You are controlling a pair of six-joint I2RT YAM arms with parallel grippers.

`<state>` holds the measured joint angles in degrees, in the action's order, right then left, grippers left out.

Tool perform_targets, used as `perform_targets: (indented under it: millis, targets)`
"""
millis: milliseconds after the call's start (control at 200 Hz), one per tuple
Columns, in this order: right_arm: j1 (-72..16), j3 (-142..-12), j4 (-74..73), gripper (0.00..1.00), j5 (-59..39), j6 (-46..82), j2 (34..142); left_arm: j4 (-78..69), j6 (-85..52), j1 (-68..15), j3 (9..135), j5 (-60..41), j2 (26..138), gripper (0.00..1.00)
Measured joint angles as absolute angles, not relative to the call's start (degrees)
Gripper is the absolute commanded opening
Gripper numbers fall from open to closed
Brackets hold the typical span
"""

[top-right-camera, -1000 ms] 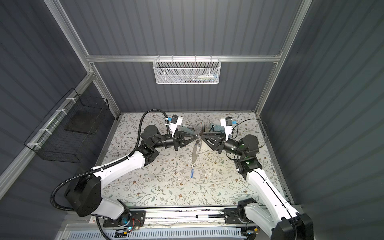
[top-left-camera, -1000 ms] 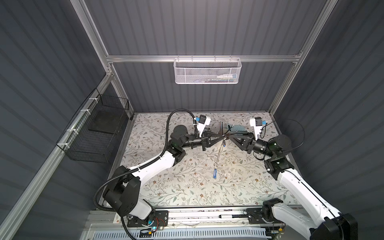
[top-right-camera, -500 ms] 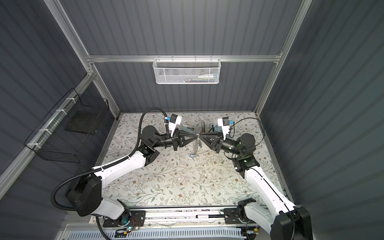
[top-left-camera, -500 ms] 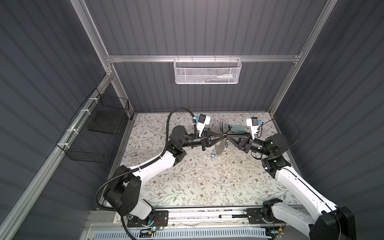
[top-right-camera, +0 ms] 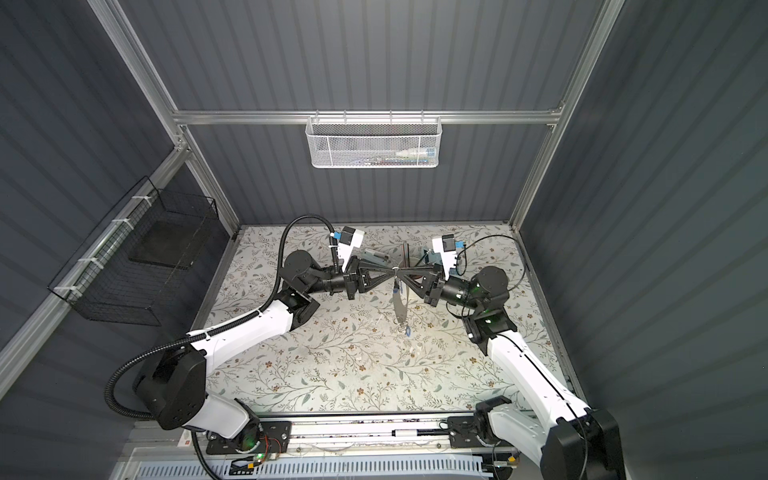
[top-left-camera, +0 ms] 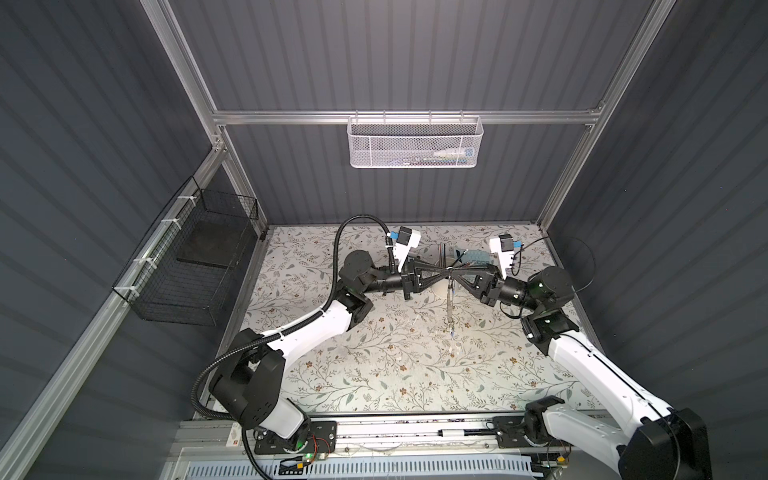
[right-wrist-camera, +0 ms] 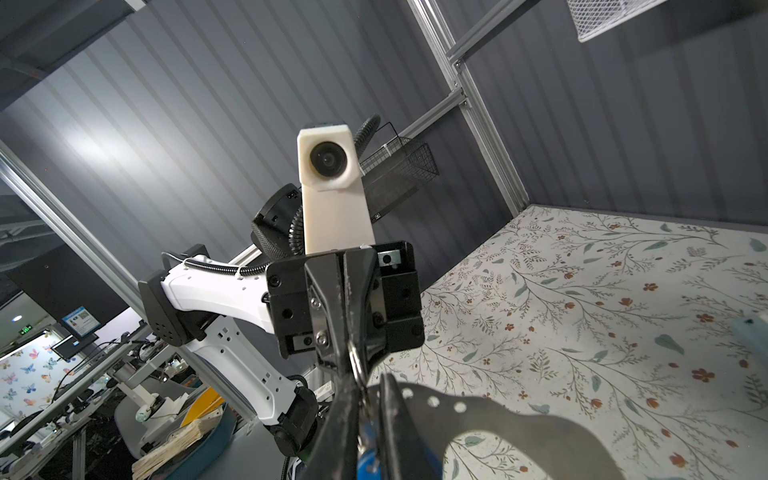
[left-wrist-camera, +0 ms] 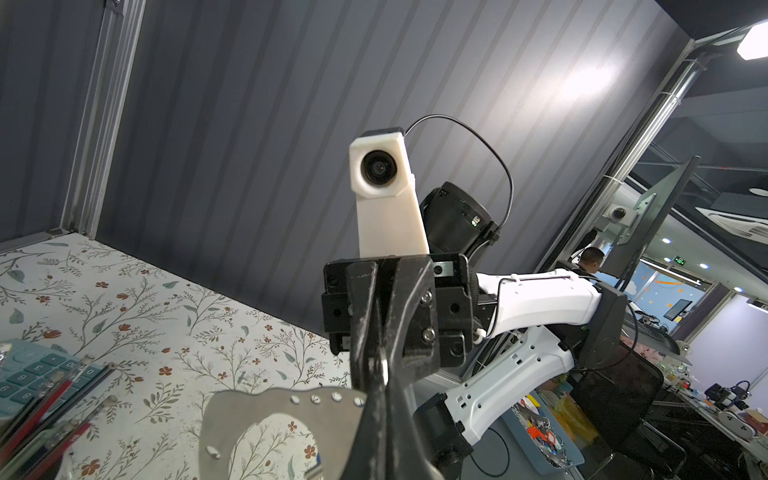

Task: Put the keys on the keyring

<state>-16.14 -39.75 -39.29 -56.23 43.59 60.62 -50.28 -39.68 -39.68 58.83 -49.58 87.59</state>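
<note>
Above the rear middle of the worktop (top-left-camera: 374, 374), the left gripper (top-left-camera: 444, 272) and right gripper (top-left-camera: 456, 273) meet tip to tip. The keyring (top-right-camera: 399, 305) hangs below the left gripper's tips, with one key (top-right-camera: 407, 331) at its lower end and a second key (right-wrist-camera: 368, 457) between the right gripper's fingers. A calculator (left-wrist-camera: 25, 370) and pencils (left-wrist-camera: 62, 395) lie behind, near the rear edge.

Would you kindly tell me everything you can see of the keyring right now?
The keyring is a thin, flat, grey metal-looking loop with a wide open centre and small holes along its rim. It hangs nearly edge-on in both top views over the floral tabletop. The shut left end effector pinches its upper rim; the right end effector meets it there. A blue key tag shows at its lower end.
</note>
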Motion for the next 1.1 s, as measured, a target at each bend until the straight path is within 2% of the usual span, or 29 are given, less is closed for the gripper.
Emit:
perform_targets:
  millis: [180, 315, 555, 640, 715, 826, 911, 1101]
  targets:
    - [-16.29, -39.75, -39.44, 0.09, -56.31, 43.66, 60.9, -50.26, -39.68, -39.64, 58.83, -49.58, 87.79, 0.0]
    - [-16.29, -39.75, -39.53, 0.0, -56.4, 43.66, 60.93, -50.22, -39.68, -39.64, 58.83, -49.54, 87.79, 0.0]
    - [-16.27, -39.72, -38.94, 0.0, -56.07, 43.16, 60.93, -47.42, -38.13, -39.57, 59.48, -49.54, 87.66, 0.0]
    - [-16.29, -39.7, -38.02, 0.0, -55.88, 42.35, 60.93, -44.14, -36.29, -39.53, 59.83, -49.43, 86.94, 0.1]
    - [-16.43, -39.7, -37.17, 0.0, -55.92, 41.52, 60.86, -38.76, -32.47, -39.53, 60.25, -49.01, 85.56, 0.24]
    - [-16.6, -39.68, -34.5, 0.0, -55.7, 38.85, 59.94, -26.04, -25.3, -39.55, 62.28, -47.55, 82.59, 0.34]
    - [-16.58, -39.64, -31.29, 0.0, -55.64, 34.81, 58.11, -15.09, -17.74, -39.55, 64.99, -46.0, 79.77, 0.39]
    - [-16.6, -39.77, -20.43, 0.0, -55.72, 21.61, 54.19, 10.9, -1.13, -39.55, 78.83, -41.85, 77.91, 0.4]
